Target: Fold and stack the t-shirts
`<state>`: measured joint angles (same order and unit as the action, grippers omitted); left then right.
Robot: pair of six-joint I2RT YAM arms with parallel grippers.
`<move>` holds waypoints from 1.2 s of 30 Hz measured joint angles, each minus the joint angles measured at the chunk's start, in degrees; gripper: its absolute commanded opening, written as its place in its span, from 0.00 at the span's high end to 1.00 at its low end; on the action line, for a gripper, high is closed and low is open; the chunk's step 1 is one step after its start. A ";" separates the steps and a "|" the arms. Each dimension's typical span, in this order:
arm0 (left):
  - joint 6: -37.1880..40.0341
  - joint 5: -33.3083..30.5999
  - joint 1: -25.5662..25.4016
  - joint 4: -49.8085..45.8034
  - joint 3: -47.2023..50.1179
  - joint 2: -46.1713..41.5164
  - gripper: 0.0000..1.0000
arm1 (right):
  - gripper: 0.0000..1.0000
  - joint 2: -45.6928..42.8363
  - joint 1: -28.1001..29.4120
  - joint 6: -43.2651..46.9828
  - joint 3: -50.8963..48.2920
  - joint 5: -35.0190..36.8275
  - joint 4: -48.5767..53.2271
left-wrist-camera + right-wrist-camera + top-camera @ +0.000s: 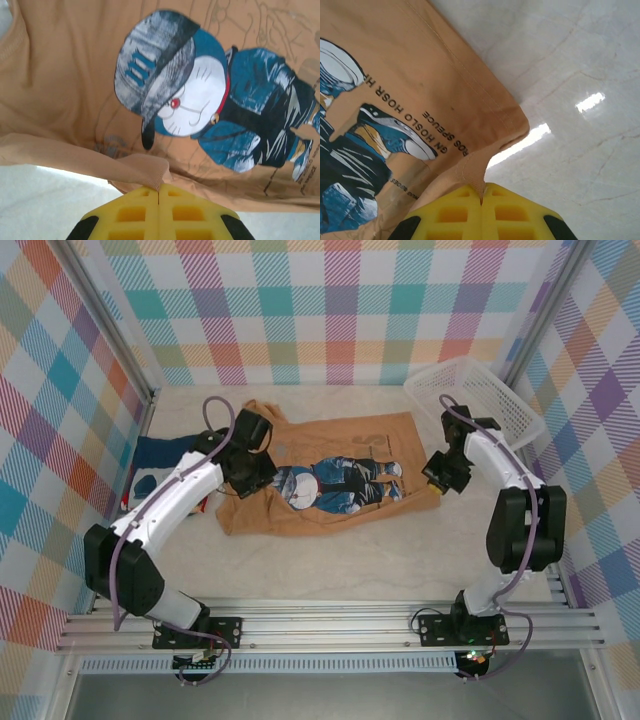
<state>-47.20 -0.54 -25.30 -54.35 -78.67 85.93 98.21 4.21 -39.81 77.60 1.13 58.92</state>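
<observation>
Tan-orange t-shirt (350, 445) — left tool (159, 192) and right tool (482, 192) both clamped on its edge; I'd carry both ends level, fabric taut.

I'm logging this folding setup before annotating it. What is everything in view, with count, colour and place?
tan-orange t-shirt: one, tan-orange with a blue-and-white cartoon print, spread out mid-table
navy t-shirt: one, navy blue, bunched at the left edge, partly under the left arm
basket: one, white mesh, far right corner
table: one, pale marbled
walls: multicoloured plaid, around the table
left gripper: one, yellow fingers, shut on a fold of the tan-orange t-shirt
right gripper: one, yellow fingers, shut at its hem corner
</observation>
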 measured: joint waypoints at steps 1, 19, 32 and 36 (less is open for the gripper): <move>0.39 0.00 0.74 0.31 -0.39 0.46 1.00 | 1.00 0.59 0.00 0.00 0.50 -0.02 0.07; 5.29 -0.04 7.15 2.73 -9.25 9.73 1.00 | 1.00 11.04 0.00 -0.68 9.97 1.42 0.87; 8.52 -0.68 9.20 3.02 -16.74 15.37 1.00 | 1.00 14.12 -0.11 -1.36 12.55 2.95 2.03; 9.14 -1.29 9.57 2.64 -16.85 15.91 1.00 | 1.00 15.21 -0.11 -1.46 14.40 2.95 2.05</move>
<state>-38.06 -1.83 -15.73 -51.70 -95.53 101.84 113.43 4.10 -41.28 92.01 4.08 60.97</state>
